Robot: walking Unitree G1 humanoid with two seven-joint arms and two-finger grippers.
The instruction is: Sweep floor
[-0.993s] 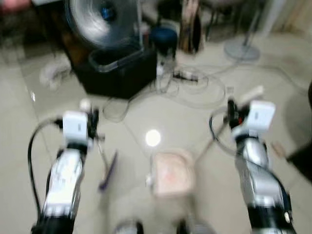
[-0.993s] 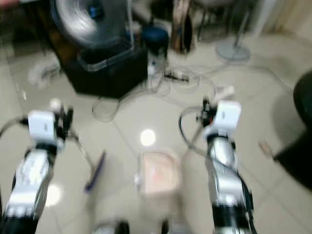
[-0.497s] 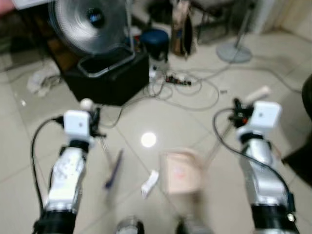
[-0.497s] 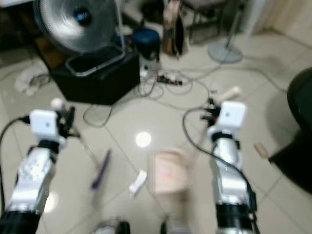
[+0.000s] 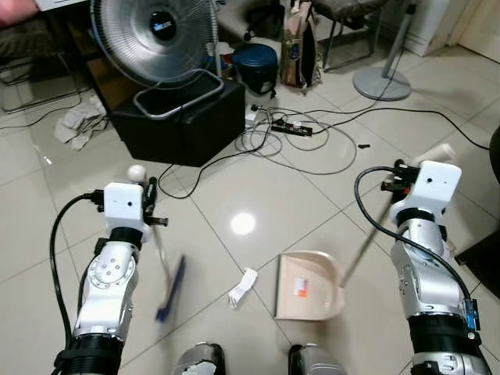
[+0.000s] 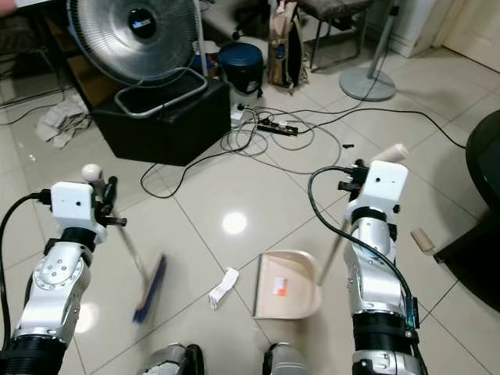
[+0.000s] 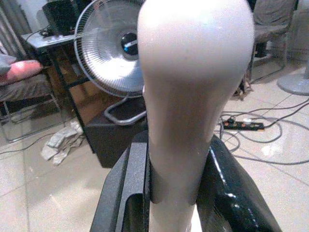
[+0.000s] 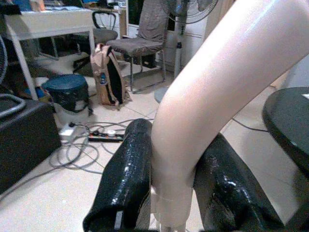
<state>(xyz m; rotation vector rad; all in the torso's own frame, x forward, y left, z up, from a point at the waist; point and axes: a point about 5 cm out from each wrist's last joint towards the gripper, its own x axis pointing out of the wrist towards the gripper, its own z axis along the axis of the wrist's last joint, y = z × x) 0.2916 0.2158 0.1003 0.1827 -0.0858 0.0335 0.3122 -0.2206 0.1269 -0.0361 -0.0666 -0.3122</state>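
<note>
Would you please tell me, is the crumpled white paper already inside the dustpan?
No, the crumpled white paper lies on the tile beside the dustpan, between it and the broom head.

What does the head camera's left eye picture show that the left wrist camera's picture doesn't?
Left eye alone: the dustpan on the floor, a white scrap beside it, the broom's blue head, and the right gripper holding the dustpan's handle. Left wrist alone: the left gripper's fingers clamping the broom handle. Both: a pink cushion, the fan, black box and power strip.
</note>
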